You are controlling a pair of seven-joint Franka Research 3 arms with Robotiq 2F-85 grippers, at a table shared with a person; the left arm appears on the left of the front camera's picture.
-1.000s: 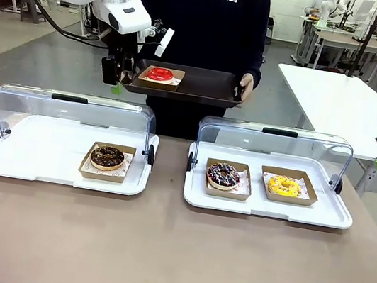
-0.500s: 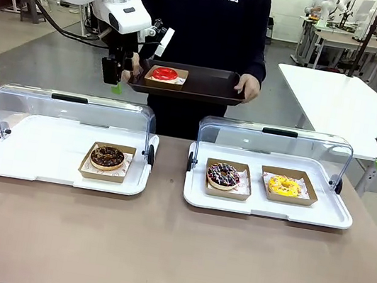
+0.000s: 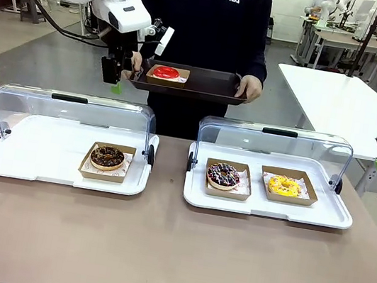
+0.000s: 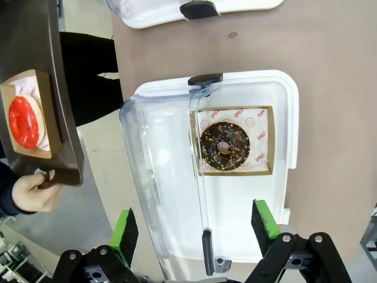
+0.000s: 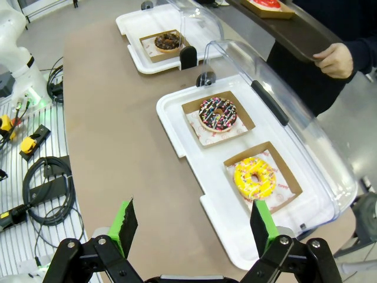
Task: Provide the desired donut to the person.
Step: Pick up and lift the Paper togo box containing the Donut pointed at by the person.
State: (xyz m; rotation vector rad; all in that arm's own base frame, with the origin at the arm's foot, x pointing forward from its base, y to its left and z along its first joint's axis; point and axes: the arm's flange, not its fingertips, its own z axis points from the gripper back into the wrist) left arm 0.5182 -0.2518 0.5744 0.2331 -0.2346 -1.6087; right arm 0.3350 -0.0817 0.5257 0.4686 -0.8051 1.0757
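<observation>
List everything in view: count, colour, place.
Table: one, brown, nearest the robot.
Display cases: two, white bases, clear raised lids, on the table.
Chocolate donut: one, dark brown, left case.
Sprinkled donut: one, dark with coloured sprinkles, right case.
Yellow donut: one, yellow, right case.
Red donut: one, red, on the serving tray.
Serving tray: one, dark, held up beyond the cases.
Person: one, navy sweatshirt, far side.
Left gripper: one, black and green, open, beside the tray.
Right gripper: one, black and green, open, near table's right end.

Grey glossy floor [image 3: 49,69] across the upper frame; a white table [image 3: 338,101] at right; more workbenches [image 3: 348,39] upper right; brown desk [image 3: 157,251] below.
</observation>
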